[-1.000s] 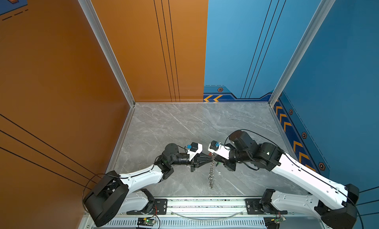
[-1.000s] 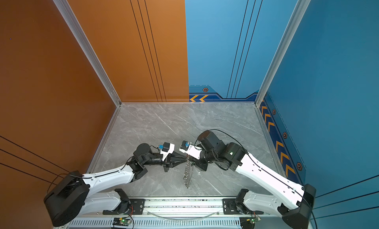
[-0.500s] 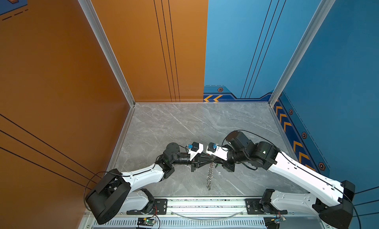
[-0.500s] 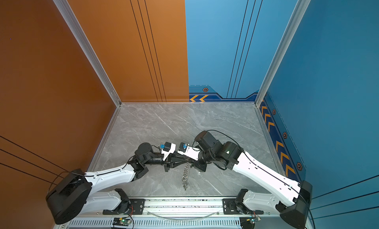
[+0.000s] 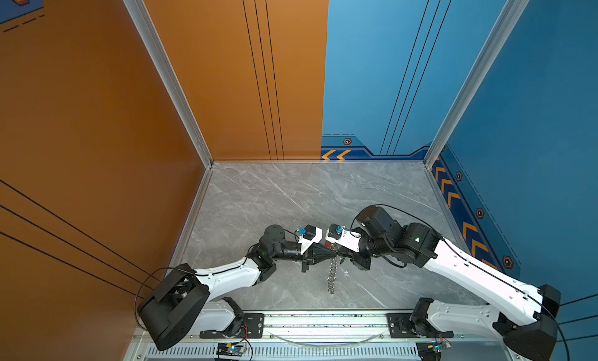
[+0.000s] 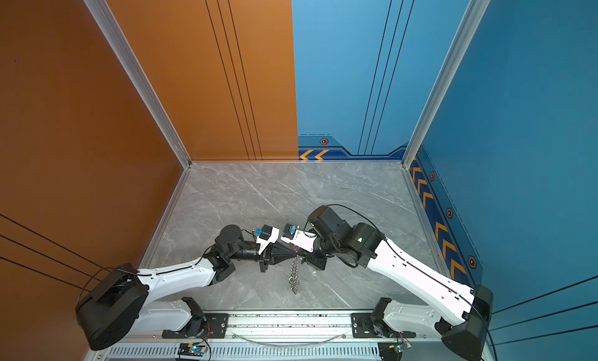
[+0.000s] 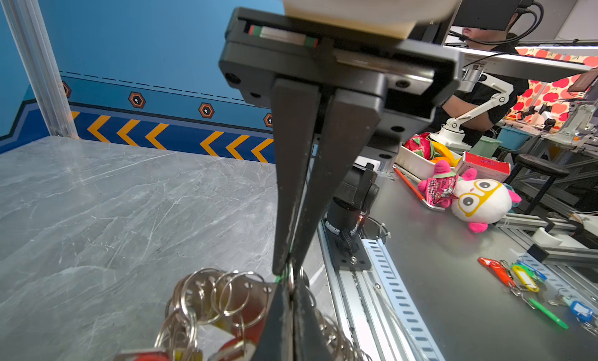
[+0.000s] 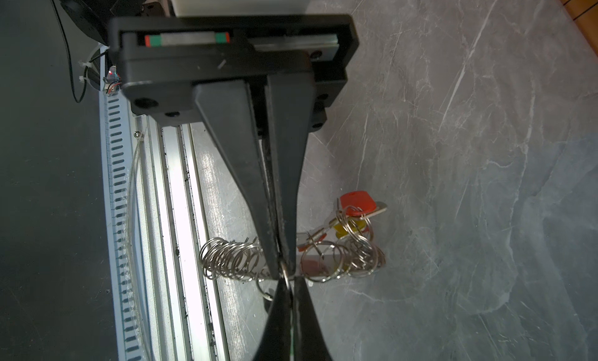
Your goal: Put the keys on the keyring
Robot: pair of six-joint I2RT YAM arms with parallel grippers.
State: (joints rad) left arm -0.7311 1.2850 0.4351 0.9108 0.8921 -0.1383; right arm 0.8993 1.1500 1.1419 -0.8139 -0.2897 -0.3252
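Observation:
In both top views my left gripper (image 5: 334, 253) (image 6: 295, 253) and right gripper (image 5: 340, 253) (image 6: 301, 253) meet tip to tip above the floor. The keyring (image 5: 331, 275) (image 6: 293, 275) hangs from that point like a silver chain. In the left wrist view my left gripper (image 7: 291, 286) is shut on one wire ring of the keyring (image 7: 207, 291). The right gripper (image 7: 288, 268) faces it, shut, with a thin green sliver of a key between its fingers. The right wrist view shows a red-tagged key (image 8: 357, 202) and a yellow-tagged key (image 8: 351, 228) hanging among the rings (image 8: 226, 257).
The marble floor (image 5: 291, 197) is walled in orange and blue panels. A metal rail (image 5: 323, 320) runs along the front edge. Beyond the rail the left wrist view shows a grey bench with loose tagged keys (image 7: 524, 278), a plush toy (image 7: 479, 202) and a person.
Both grippers stay tip to tip with the chain hanging below. The right arm has edged slightly to the left, and the chain's lower end has swung a little.

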